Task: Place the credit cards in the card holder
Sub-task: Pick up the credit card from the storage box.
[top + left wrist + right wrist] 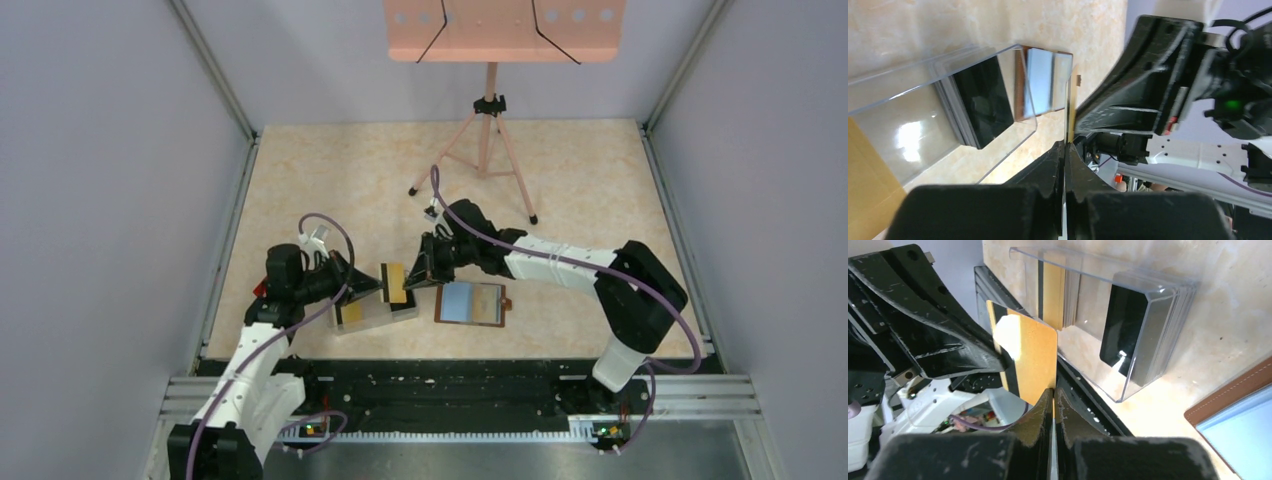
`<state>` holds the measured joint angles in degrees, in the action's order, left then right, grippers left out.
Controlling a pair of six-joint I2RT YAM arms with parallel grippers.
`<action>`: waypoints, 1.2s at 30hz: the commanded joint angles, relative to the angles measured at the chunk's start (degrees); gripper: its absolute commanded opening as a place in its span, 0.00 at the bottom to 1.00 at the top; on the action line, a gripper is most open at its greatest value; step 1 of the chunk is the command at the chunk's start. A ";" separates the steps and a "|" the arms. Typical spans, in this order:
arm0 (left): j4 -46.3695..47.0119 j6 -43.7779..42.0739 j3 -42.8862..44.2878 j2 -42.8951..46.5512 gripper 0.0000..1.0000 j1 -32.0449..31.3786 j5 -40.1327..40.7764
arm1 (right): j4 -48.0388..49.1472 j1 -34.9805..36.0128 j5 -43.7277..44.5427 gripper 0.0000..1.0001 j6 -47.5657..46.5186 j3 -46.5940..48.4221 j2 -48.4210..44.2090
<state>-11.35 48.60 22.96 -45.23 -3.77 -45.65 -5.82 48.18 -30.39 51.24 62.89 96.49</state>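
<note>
Top external: my left gripper (380, 284) and right gripper (413, 279) meet above clear tray (375, 322)
Jaws: both pinching one gold credit card (396, 281)
card holder (470, 303): open, just beside my right gripper

My left arm (250, 360) rises from its base at the near left, bends at the elbow and reaches to the right, held low. My left gripper (372, 284) points right, its fingers (1048, 165) pressed together on one edge of a gold card (396, 283). My right arm (560, 265) climbs from its base at the near right, folds at the elbow and stretches left, with the wrist tipped downward. My right gripper (420, 272) points left, pinched flat on the opposite edge of the same card. The two grippers face each other with the card standing between them.
</note>
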 commanded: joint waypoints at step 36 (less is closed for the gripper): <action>7.31 1.66 -0.83 1.17 0.02 0.08 -11.72 | 44.35 -2.17 -11.47 0.00 19.21 -13.93 -3.41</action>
<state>-2.00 53.78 20.32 -43.20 -3.03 -53.76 31.24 45.56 -41.43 69.52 47.53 94.13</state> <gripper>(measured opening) 0.009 0.010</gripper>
